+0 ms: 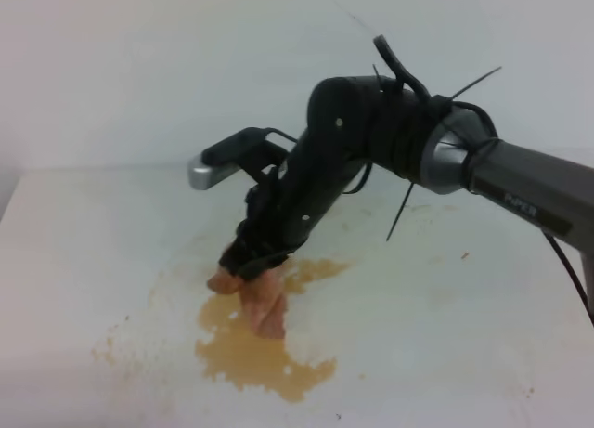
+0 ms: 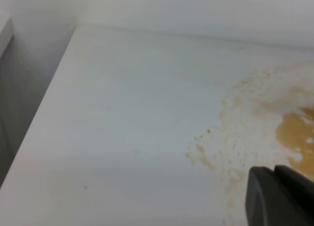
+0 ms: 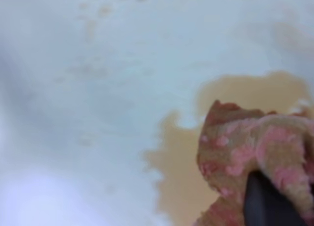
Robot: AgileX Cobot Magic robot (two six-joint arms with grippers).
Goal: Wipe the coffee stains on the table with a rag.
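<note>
The right arm reaches across the white table (image 1: pixel 74 252), and my right gripper (image 1: pixel 243 261) is shut on the pinkish-brown rag (image 1: pixel 262 307). The rag hangs down onto the upper part of the tan-brown coffee stains (image 1: pixel 255 358). Fainter specks and smears spread to the left (image 1: pixel 111 349). In the right wrist view the rag (image 3: pixel 245 152) fills the lower right over the blotch (image 3: pixel 171 162), with a dark fingertip (image 3: pixel 267 201) at the bottom. In the left wrist view the stains (image 2: pixel 294 133) lie at the right, and only a dark finger part (image 2: pixel 279 196) of the left gripper shows.
A pale wall (image 1: pixel 139 66) rises behind the table's far edge. The table's left edge (image 2: pixel 39 113) drops off to a grey gap in the left wrist view. Small brown specks (image 1: pixel 464 255) dot the right side of the table.
</note>
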